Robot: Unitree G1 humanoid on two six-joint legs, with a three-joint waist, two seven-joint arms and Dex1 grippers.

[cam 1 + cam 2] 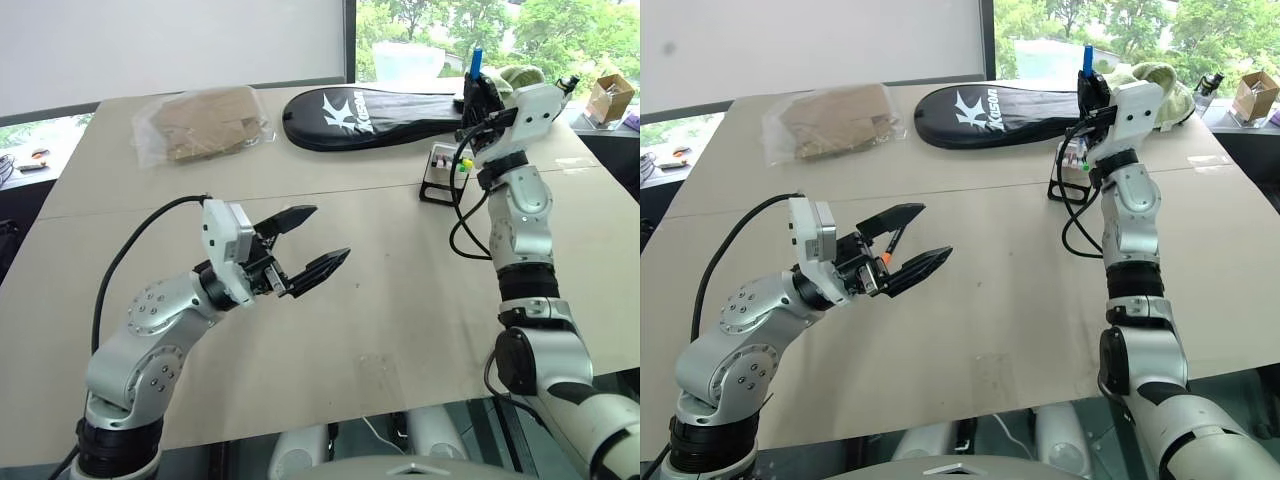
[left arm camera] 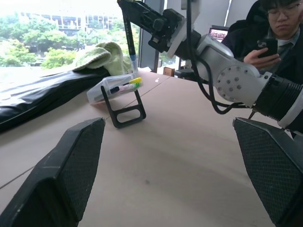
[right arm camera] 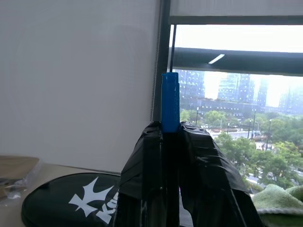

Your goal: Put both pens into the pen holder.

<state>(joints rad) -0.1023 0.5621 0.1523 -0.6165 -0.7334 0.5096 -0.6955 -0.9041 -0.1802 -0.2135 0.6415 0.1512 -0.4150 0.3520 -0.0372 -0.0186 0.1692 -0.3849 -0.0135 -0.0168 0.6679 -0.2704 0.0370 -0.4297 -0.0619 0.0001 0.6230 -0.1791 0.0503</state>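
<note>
Counting first, we find two pens: the blue-capped pen (image 3: 170,101) and an orange-ended pen (image 1: 889,247), plus one pen holder (image 1: 441,172), one black racket case (image 1: 375,112) and one clear bag of brown material (image 1: 202,122). Right tool (image 1: 478,82) is raised above the far part of the table (image 1: 400,300), fingers pressed together on the blue-capped pen, whose cap stands up out of the fingertips; from the left wrist view the pen's pale lower end hangs above the holder, apart from it. Left tool (image 1: 318,238) hovers over the near part of the table with fingers (image 2: 66,170) spread wide, gripping nothing. The orange-ended pen shows in the right eye view between those spread fingers; we cannot tell whether it lies on the table below or touches a finger. Pen holder stands on the far right part of the table, just in front of the racket case, with small colourful items at its top. Table surface is pale wood with a seam running across it. Behind it are a white wall panel and windows onto green trees; a green cloth (image 2: 102,56) lies past the case, and a person (image 2: 277,33) sits off the right side holding a phone.
</note>
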